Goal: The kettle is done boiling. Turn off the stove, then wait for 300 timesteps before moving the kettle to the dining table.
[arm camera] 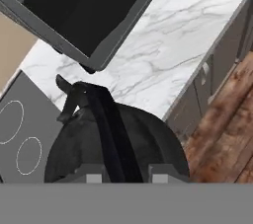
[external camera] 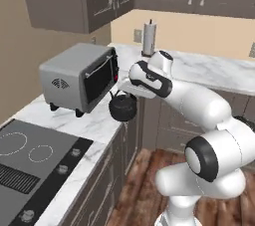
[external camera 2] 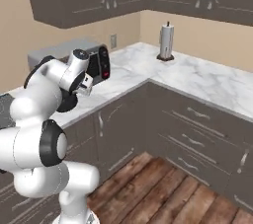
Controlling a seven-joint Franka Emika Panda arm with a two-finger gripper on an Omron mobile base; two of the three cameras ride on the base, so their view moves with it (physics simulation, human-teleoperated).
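Hand view: one hand (arm camera: pixel 122 177), fingers pinching the thin arched handle of the kettle (arm camera: pixel 116 144), which is hanging directly under the wrist. In the left base view the kettle (external camera: pixel 123 107) is sitting in the air, clear of the table (external camera: pixel 94 120), just past the table's front edge and beside the toaster oven (external camera: pixel 79 76).

One stove (external camera: pixel 35 170), flat and dark, is lying inset in the table at the lower left of the left base view, well apart from the kettle; two white burner rings, a ribbed vent strip and three front knobs are showing there.

One toaster oven, grey with a dark glass door, is standing on short dark feet; a small dark fan-shaped mark is showing on its side, no readable writing.

One paper towel roll (external camera 2: pixel 167 41) is standing upright at the back of the corner run of table.

Open room: wood floor (external camera 2: pixel 163 188) is spreading wide in front of the cabinet fronts. Marble is lying bare between the toaster oven and the paper towel roll.
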